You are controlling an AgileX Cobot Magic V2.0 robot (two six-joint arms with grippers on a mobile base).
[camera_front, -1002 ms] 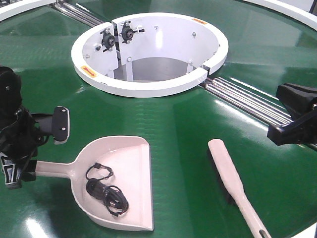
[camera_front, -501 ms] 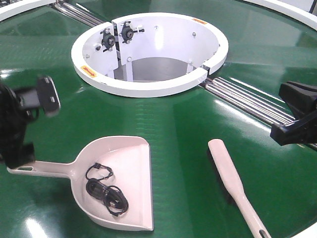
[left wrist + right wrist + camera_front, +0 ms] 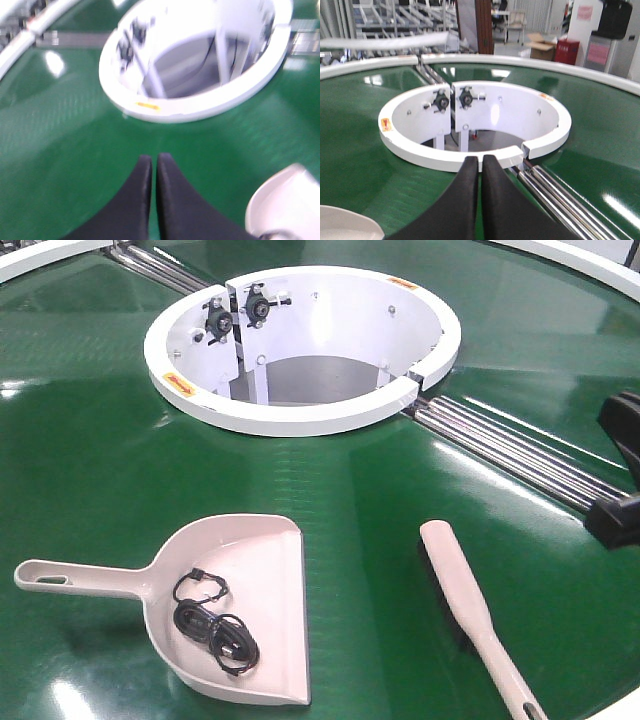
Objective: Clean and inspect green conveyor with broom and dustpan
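Both end effectors withdrawn: left [image 3: 153, 165] off dustpan [image 3: 235, 605] handle, shut.

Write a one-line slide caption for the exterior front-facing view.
Dustpan holding a coiled black cable and broom lie apart on the green conveyor, below its white ring opening.

My left pincer [image 3: 153, 158], tips together, hangs over the wide glossy green conveyor belt [image 3: 65, 150]. The large white ring opening [image 3: 200, 107] lies ahead of it, and the broad beige plastic dustpan [image 3: 285, 200] is near on its right. A coiled black cable [image 3: 215, 625] lies in the dustpan. The slim beige plastic broom [image 3: 470, 605] lies on the belt right of the dustpan, apart from it, and left of my right pincer [image 3: 480, 159]. That pincer's tips are also together, with the ring ahead of it and the strip of steel rollers [image 3: 555, 200] just to its right.
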